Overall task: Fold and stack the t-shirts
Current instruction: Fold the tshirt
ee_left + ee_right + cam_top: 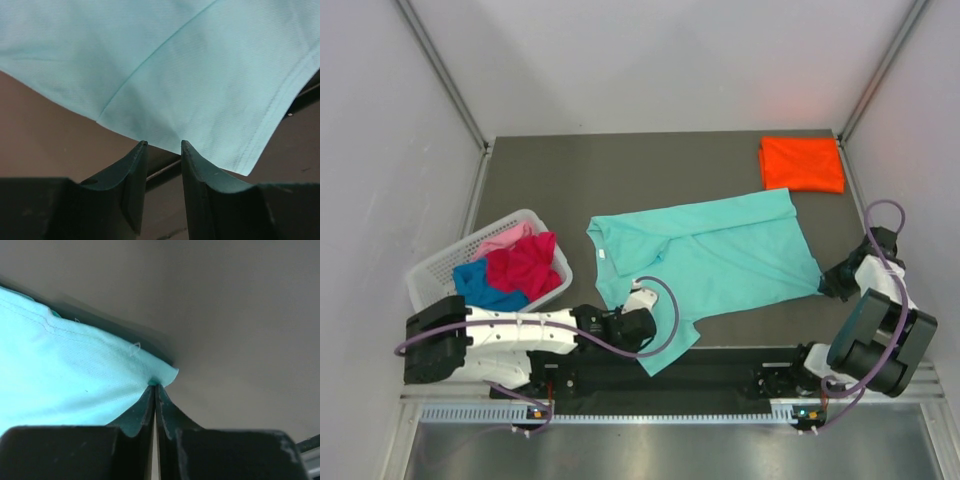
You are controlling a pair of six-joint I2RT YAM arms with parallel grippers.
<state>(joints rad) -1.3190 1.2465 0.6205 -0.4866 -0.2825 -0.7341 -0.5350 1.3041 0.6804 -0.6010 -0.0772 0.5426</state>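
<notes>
Right fingers [140, 417], closest to the lens, are clamped on the 4 o'clock hem corner of the teal soft-cloth t-shirt [720, 250] spread mid-desk [620, 170], evidently to lift it into a fold. Left fingers [130, 175] stand slightly parted at its 7 o'clock edge, holding nothing. Folded orange cloth t-shirt [802, 164] at 1 o'clock starts the stack; magenta, blue and pink shirts [525, 265] wait in the white lattice basket [423, 283] at 8 o'clock.

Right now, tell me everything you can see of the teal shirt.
The teal shirt is a soft, plain knit with stitched hems, lying mostly flat on the table, neck to the left, one part folded over along a diagonal crease. The right gripper is shut on its right near corner. The left gripper sits at its near left edge, jaws slightly apart, no cloth between them.
</notes>
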